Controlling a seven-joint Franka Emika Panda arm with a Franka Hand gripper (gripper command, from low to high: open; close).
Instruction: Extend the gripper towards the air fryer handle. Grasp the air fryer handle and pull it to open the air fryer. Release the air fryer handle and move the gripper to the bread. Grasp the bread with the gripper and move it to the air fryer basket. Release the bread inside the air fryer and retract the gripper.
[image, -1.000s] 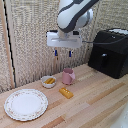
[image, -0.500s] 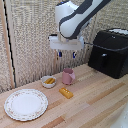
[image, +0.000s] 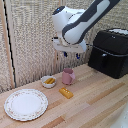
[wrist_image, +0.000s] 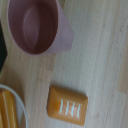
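Observation:
My gripper (image: 70, 54) hangs open and empty in the air above the pink cup (image: 68, 76) and the bread; its blue tips stand apart. The bread (image: 66, 92) is a small golden-yellow block lying flat on the wooden table, just in front of the cup. In the wrist view the bread (wrist_image: 67, 105) and the cup (wrist_image: 37, 25) both show from above, and no fingers are in sight. The black air fryer (image: 111, 52) stands at the exterior view's right, with its handle (image: 101, 56) on the drawer front facing the cup. I cannot tell how far the drawer is out.
A small white bowl (image: 48, 81) with orange-yellow bits sits beside the cup; its rim shows in the wrist view (wrist_image: 10, 107). A large patterned plate (image: 26, 104) lies at the exterior view's left. A slatted wall stands behind.
The gripper has moved down and a little toward the exterior view's right, closer over the cup and bread. Nothing on the table has moved.

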